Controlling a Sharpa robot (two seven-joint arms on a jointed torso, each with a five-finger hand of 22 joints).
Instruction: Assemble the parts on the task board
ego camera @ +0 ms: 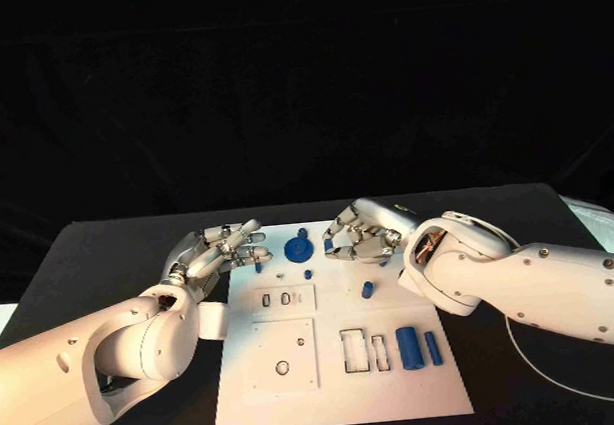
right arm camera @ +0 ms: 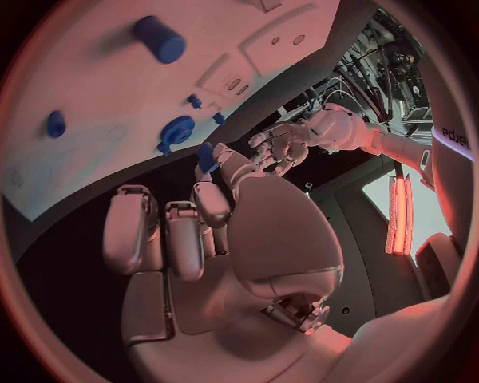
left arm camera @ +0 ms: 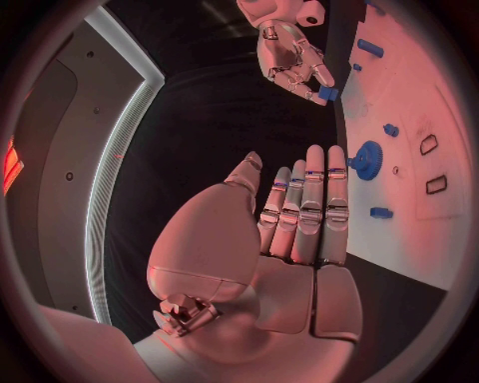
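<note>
Blue parts on a white board, black table.
The task board [ego camera: 272, 391] is white, its parts [ego camera: 407, 347] blue, the table [ego camera: 101, 261] black; both arms are white with silver fingers.

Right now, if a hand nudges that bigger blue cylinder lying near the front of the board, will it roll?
Probably. The blue cylinder lies on its side on the flat white task board, so a sideways push would likely roll it. It looks rigid, probably light plastic, possibly slippery.
</note>
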